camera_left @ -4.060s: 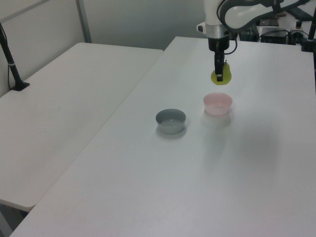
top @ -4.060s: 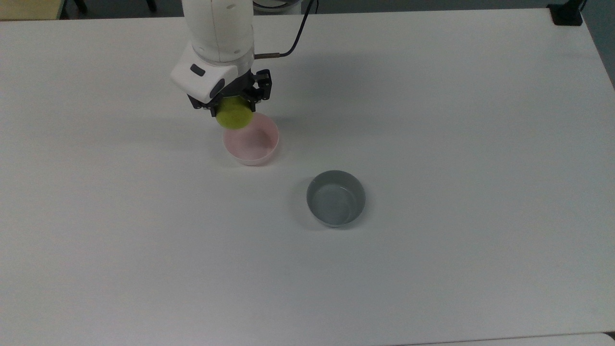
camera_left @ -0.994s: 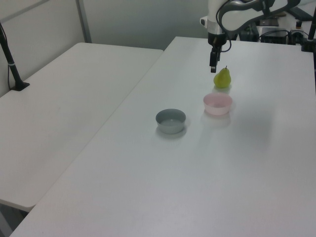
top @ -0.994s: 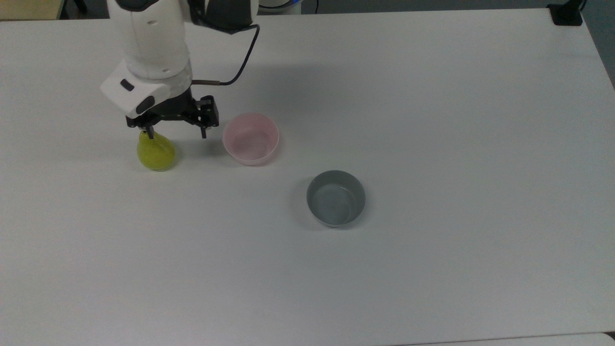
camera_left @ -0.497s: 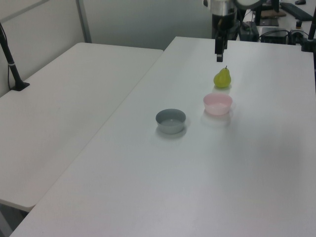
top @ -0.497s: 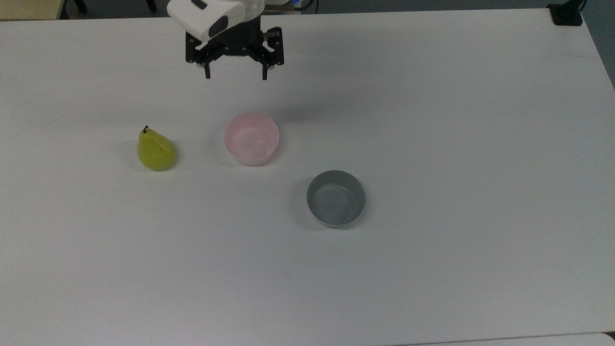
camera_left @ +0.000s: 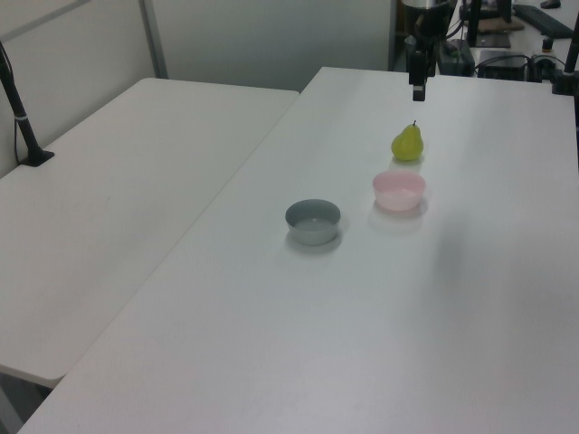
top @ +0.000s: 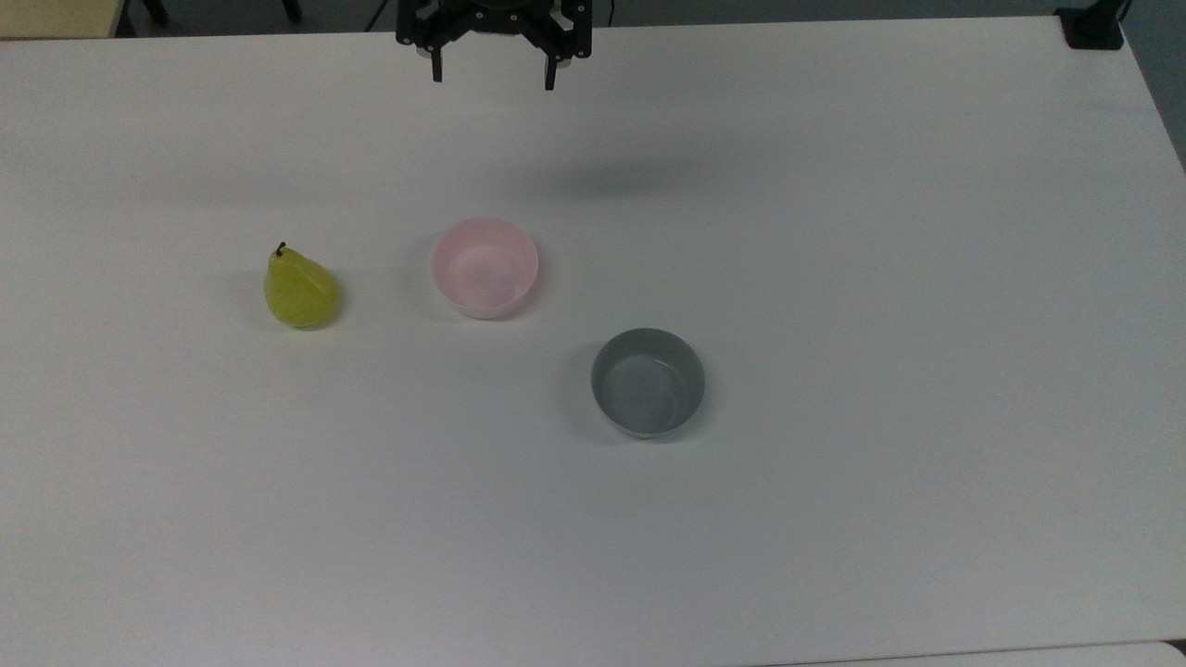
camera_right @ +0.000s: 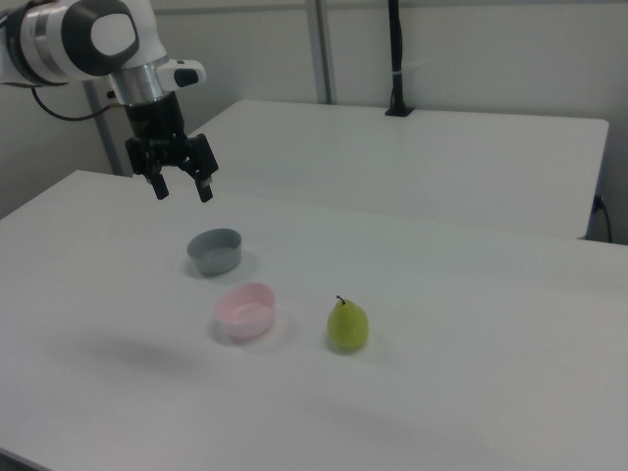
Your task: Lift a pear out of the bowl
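Top view: the pear (top: 299,291) stands upright on the white table (top: 834,232), stem up, well outside the pink bowl (top: 484,268) and off to the bowl's left in the top view. Nothing lies in the pink bowl. A grey bowl (top: 648,382) sits near the pink bowl, below it and to the top view's right, apart from it.

The gripper (top: 492,76) hangs above the table at the top edge of the top view, beyond the pink bowl and well away from it. Its two fingers are spread wide with nothing between them.

In the left view the pear (camera_left: 408,143) is just behind the pink bowl (camera_left: 399,190), not touching it, and the grey bowl (camera_left: 313,221) is to the bowl's left. The gripper (camera_left: 418,90) hangs in the air to the right of the pink bowl.

In the right view the pear (camera_right: 347,325) is to the right of the pink bowl (camera_right: 245,310), the grey bowl (camera_right: 215,251) is behind the pink bowl, and the gripper (camera_right: 182,188) hovers high above the table, to the left of the bowls, fingers apart and empty.
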